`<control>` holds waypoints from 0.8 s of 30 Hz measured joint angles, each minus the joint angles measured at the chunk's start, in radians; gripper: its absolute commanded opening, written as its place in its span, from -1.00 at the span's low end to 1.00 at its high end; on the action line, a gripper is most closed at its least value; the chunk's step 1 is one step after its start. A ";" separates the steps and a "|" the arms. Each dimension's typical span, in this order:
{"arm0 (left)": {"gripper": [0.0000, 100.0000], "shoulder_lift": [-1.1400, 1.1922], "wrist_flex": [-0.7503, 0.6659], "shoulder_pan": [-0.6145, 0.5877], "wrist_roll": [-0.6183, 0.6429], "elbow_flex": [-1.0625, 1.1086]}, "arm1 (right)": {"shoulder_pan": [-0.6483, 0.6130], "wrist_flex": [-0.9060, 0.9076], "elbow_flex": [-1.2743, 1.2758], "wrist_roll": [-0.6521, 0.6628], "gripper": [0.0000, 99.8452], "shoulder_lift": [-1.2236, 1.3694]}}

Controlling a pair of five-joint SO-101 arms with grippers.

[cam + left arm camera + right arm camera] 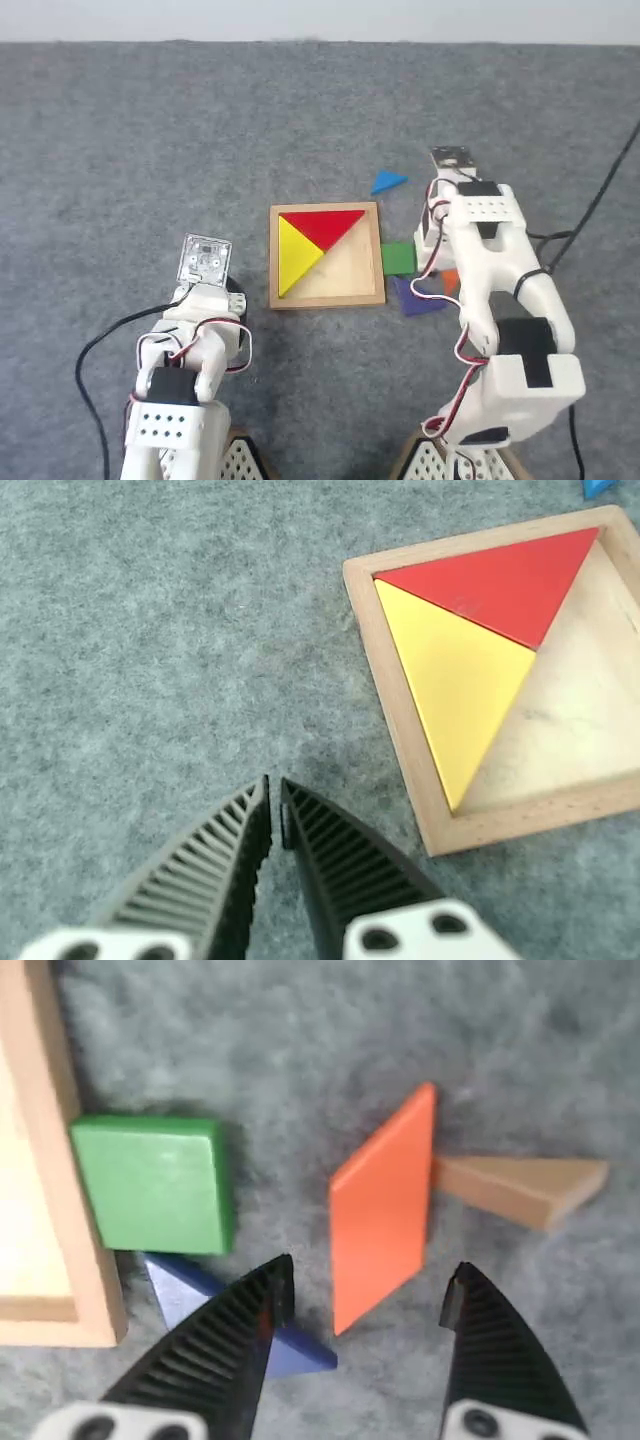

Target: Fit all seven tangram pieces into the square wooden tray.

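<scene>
Jaws of the right gripper [372, 1265] stand spread wide, holding nothing, straddling the orange parallelogram [385, 1210], which lies flat on the mat near the tray [85, 1280]. Risk, as I judge it: one finger hangs over the dark blue triangle [175, 1285] and may snag it on closing. The tan triangle [520, 1188] appears to touch the orange edge and could get dragged. Right arm is extended forward, wrist pitched down. Left gripper [275, 785] is clenched on nothing, low beside the tray.
</scene>
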 measured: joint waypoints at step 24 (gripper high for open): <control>-0.97 0.000 0.000 0.000 0.000 0.000 | 0.005 -0.086 -0.003 0.132 -0.78 0.097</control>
